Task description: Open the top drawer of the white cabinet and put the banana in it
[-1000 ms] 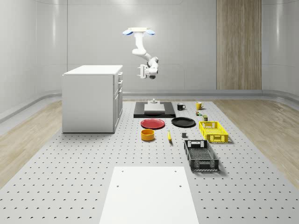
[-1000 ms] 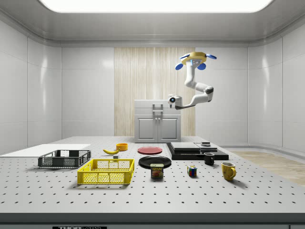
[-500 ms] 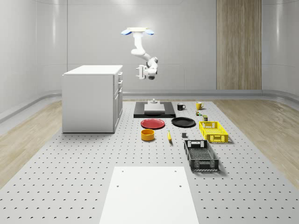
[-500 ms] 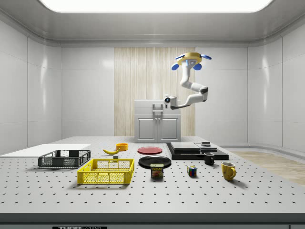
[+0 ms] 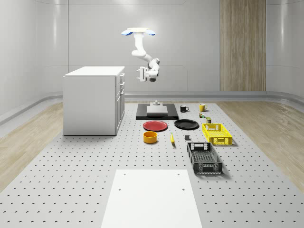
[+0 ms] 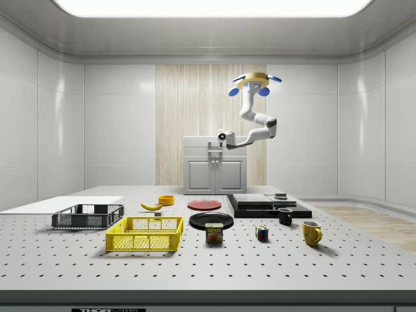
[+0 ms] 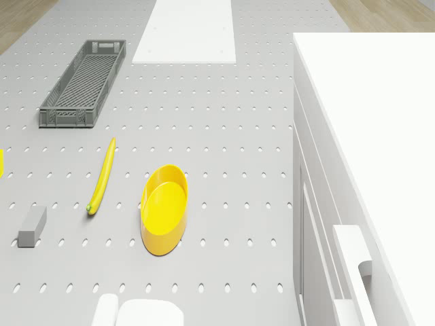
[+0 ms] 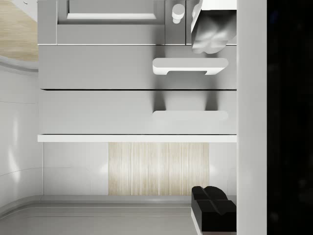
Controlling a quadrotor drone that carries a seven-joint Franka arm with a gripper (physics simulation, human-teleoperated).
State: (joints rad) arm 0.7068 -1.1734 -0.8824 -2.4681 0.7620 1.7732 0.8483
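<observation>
Beside the white cabinet (image 5: 91,100), level with its shut top drawer (image 8: 137,111), the hovering drone (image 5: 138,33) is holding its gripper (image 5: 142,74), finger state indiscernible, short of the handle (image 8: 190,115), which needs grasping next, while the banana (image 7: 102,176) is lying on the table (image 5: 71,190).

White cabinet (image 5: 92,100), yellow banana (image 7: 101,176), yellow bowl (image 7: 164,217), red plate (image 5: 155,126), black plate (image 5: 186,124), yellow crate (image 5: 217,134), dark grey crate (image 5: 204,158) (mesh walls), grey desk (image 5: 71,180) dotted with holes.
</observation>
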